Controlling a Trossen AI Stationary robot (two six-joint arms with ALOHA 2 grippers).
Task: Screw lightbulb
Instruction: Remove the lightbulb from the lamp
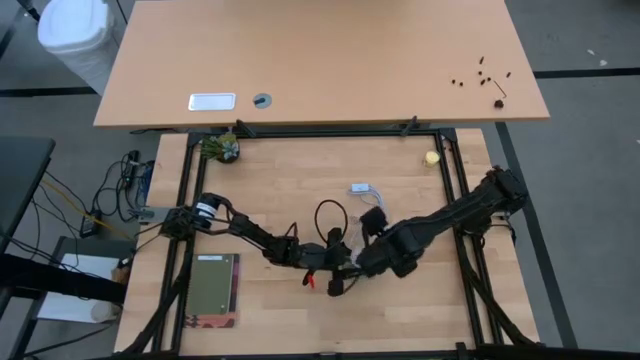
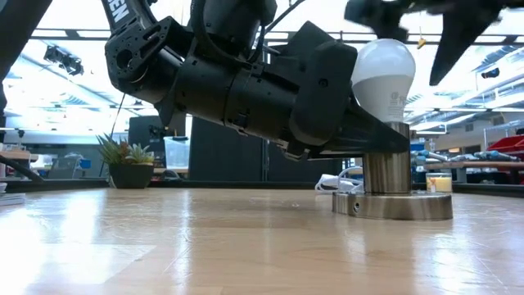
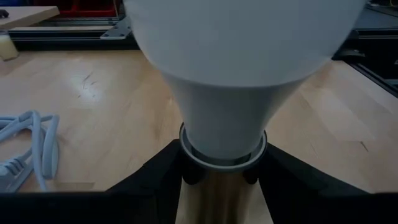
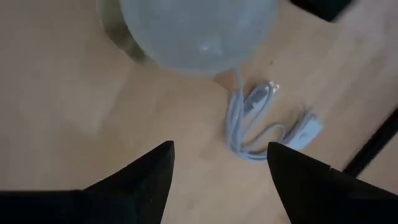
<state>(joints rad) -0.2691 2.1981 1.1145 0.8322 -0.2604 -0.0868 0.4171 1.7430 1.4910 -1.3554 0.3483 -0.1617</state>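
Left fingers [image 3: 155,180] around the metal socket [image 2: 386,170], right fingers [image 4: 143,174] apart above the lightbulb [image 2: 382,78], wooden table [image 2: 205,246].

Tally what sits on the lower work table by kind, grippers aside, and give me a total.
Lightbulb: 1
Metal socket base: 1
White cord: 1
Potted plant: 1
Small yellow candle: 1
Green notebook: 1
Total: 6
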